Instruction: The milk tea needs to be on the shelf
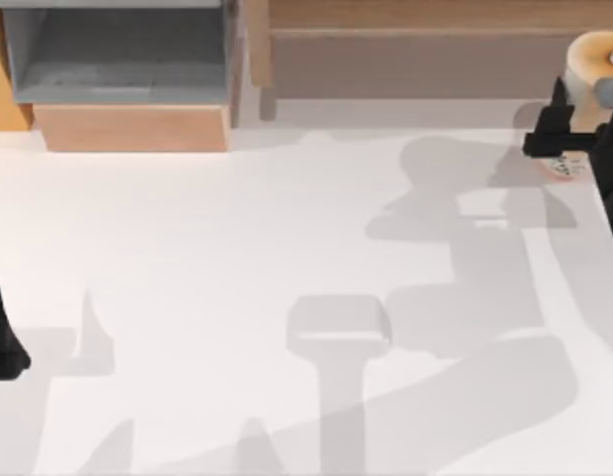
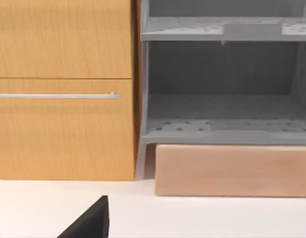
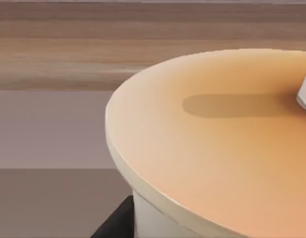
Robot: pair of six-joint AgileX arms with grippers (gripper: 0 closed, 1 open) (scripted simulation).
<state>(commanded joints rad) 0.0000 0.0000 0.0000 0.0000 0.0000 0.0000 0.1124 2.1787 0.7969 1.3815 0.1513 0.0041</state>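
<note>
Milk tea (image 1: 591, 61) stands at the table's far right, at roughly two o'clock from the table centre in the top view, with the right gripper (image 1: 559, 124) close against its near side. The cup's long axis appears upright: the top view looks down onto its round lid, and the right wrist view shows that pale orange lid (image 3: 217, 144) close up, with the base of the white straw (image 3: 305, 94) at its edge. Dark finger parts (image 1: 547, 134) sit at about seven o'clock from the cup; a dark finger edge also shows below the lid rim in the right wrist view. The jaws are pinching the cup, though the contact area is partly cut off at the frame edge. The shelf (image 1: 426, 15) runs along the table's far edge at twelve o'clock, its brown board lying just beyond the cup and extending toward eleven o'clock from it. The coming move therefore turns on a lift followed by a short travel toward twelve o'clock, keeping the cup vertical so the board edge is cleared. The right arm is by far the nearer. The left gripper (image 1: 4, 342) is parked at the table's left edge, at nine o'clock, facing the grey-lined cabinet (image 2: 222, 89).
</note>
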